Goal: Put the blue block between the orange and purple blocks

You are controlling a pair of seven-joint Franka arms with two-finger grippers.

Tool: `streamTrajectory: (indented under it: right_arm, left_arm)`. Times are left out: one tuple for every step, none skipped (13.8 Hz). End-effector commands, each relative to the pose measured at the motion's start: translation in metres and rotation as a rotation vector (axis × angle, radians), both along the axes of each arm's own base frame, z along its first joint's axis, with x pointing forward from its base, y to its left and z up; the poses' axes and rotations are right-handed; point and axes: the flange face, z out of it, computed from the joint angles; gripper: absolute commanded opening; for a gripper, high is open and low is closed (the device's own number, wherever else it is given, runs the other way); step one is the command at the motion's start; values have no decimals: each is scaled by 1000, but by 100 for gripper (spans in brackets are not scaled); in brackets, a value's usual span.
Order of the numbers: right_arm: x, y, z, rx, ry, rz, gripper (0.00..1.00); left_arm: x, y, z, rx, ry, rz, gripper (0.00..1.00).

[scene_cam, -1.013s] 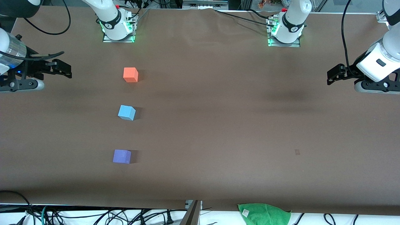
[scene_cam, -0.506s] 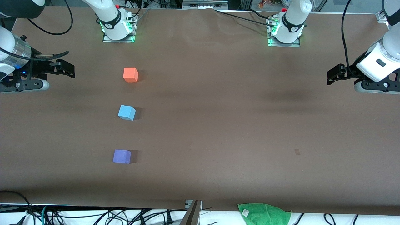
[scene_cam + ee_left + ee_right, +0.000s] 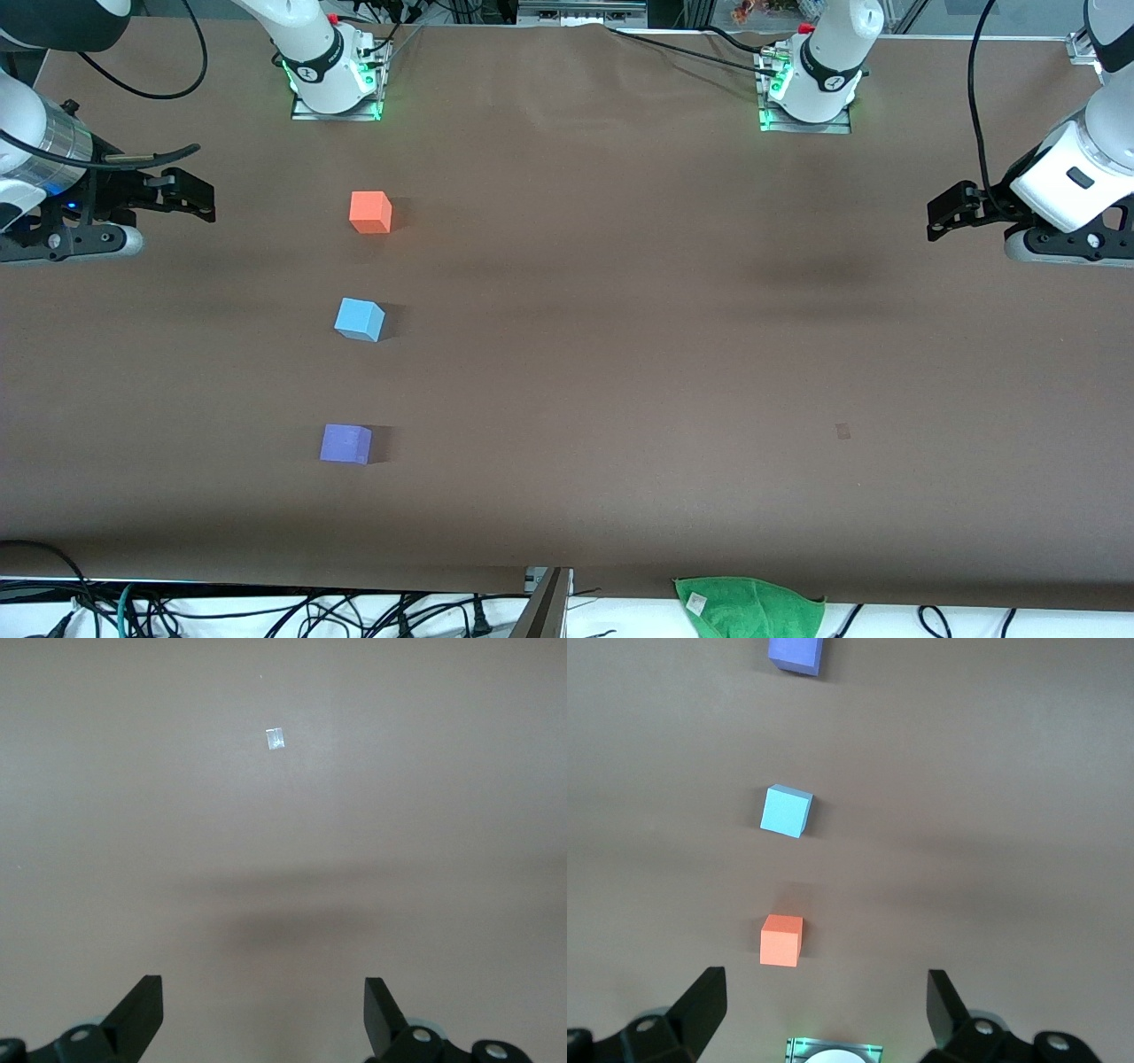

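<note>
Three cubes stand in a row on the brown table, toward the right arm's end. The orange block (image 3: 370, 213) is farthest from the front camera. The blue block (image 3: 360, 319) is between it and the purple block (image 3: 345, 444), which is nearest. They are apart from each other. My right gripper (image 3: 199, 199) is open and empty, up in the air over the table's end, away from the blocks. Its wrist view shows the orange (image 3: 781, 940), blue (image 3: 786, 811) and purple (image 3: 796, 653) blocks past its open gripper (image 3: 824, 1005). My left gripper (image 3: 935, 221) waits open and empty over the other end (image 3: 263, 1010).
A green cloth (image 3: 749, 604) lies at the table's front edge. A small pale tape mark (image 3: 842, 431) is on the table toward the left arm's end and shows in the left wrist view (image 3: 275, 739). The arm bases (image 3: 335, 80) (image 3: 811, 89) stand along the table's back edge.
My right gripper has shifted slightly toward the middle of the table. The blocks and the left arm have not moved.
</note>
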Motion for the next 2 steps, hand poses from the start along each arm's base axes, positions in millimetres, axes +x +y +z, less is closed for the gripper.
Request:
streamTrajectory:
  right_arm:
    - [-5, -2, 2, 7, -7, 5, 100]
    - [-5, -2, 2, 7, -7, 5, 100]
  left_arm:
    - [1, -2, 6, -4, 1, -9, 100]
    - [1, -2, 6, -4, 1, -9, 100]
